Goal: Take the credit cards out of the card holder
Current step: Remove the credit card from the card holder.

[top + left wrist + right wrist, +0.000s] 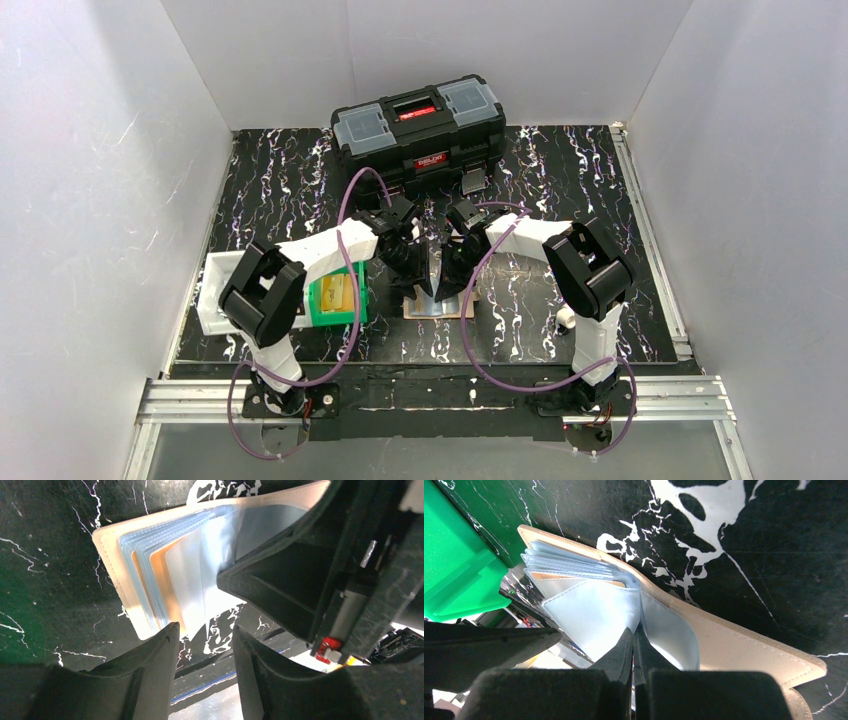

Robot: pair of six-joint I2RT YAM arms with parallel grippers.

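Fingers [621, 652] of right gripper [634, 637] pressed tight together, pinching a clear sleeve [594, 615] of the holder [734, 645], that leaf raised off the rest of the stack. Left gripper [202, 640] spread, a plain gap between its fingers [157, 655], hovering just beside holder's edge and touching nothing visible. Holder lying open near the middle of the table [570, 180], tan cover down, sleeves fanned upward, both grippers meeting nose to nose above it. Tucked among the sleeves, an orange card [161, 587], only its edge showing; cannot tell a blue card from the bluish plastic. Just beside holder, toward left arm [265, 300], a green bin [335, 297]; beyond it a white tray [212, 285], partly behind that arm. Well apart at far edge, a black toolbox [420, 130].
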